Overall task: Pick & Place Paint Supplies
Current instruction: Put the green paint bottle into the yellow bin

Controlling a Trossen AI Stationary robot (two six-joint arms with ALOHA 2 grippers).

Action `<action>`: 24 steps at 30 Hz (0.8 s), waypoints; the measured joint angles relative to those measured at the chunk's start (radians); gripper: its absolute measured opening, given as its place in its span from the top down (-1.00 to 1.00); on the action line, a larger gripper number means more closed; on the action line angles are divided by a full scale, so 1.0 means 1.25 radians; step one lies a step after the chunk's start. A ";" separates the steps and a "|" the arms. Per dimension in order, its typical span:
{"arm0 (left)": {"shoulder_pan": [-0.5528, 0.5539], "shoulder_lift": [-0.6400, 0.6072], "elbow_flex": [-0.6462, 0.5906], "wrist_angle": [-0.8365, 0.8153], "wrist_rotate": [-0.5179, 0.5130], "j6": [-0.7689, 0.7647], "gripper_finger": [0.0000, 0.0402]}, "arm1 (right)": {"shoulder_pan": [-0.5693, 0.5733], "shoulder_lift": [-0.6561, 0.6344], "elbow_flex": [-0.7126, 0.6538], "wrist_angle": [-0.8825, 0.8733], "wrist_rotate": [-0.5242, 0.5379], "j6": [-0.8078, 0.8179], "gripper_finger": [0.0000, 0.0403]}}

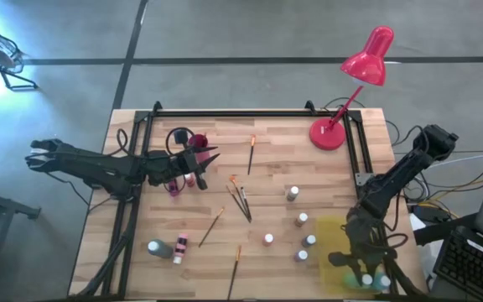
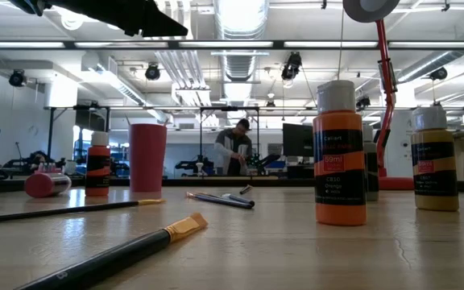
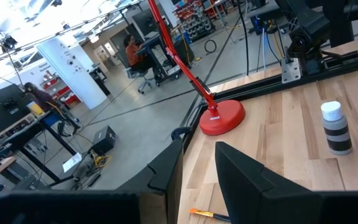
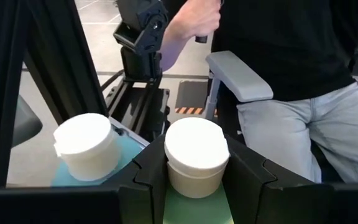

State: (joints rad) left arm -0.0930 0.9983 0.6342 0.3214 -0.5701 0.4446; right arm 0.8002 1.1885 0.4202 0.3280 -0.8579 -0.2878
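The right gripper [image 4: 197, 177] has its jaws closed around the white cap of the green bottle [image 4: 196, 155], one dark finger on each side of it. Just beside it stands the blue bottle [image 4: 86, 149], also white-capped. Both sit on the yellow tray [image 1: 335, 243] at the table's near right corner, where the right gripper [image 1: 366, 267] reaches down from above.

The left gripper [image 3: 197, 171] hangs in the air above the table's far left part, its jaws a narrow gap apart with nothing between them (the left wrist view shows bare wood through the gap). Below it in the high view are a dark red cup [image 1: 198, 141] and some small bottles [image 1: 179, 180].

Paintbrushes [image 1: 240, 200] lie around the table's [image 1: 267, 176] middle, more small white-capped bottles [image 1: 302, 220] stand toward the right, and two lie near the front left edge. The red lamp [image 1: 329, 132] stands at the far right corner.

A person [image 4: 291, 68] sits beyond the table's right side.
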 joint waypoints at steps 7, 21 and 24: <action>0.000 0.000 0.000 0.000 0.000 0.000 0.50 | 0.001 0.000 0.000 0.003 0.000 0.000 0.45; 0.000 0.000 0.000 0.000 0.000 0.000 0.50 | 0.001 -0.026 0.000 0.040 -0.006 0.080 -0.04; 0.000 0.000 0.000 0.000 0.000 0.000 0.50 | 0.000 -0.051 0.000 0.040 -0.005 0.107 0.00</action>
State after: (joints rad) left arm -0.0930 0.9985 0.6342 0.3217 -0.5701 0.4446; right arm 0.8005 1.1253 0.4206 0.3777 -0.8647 -0.1544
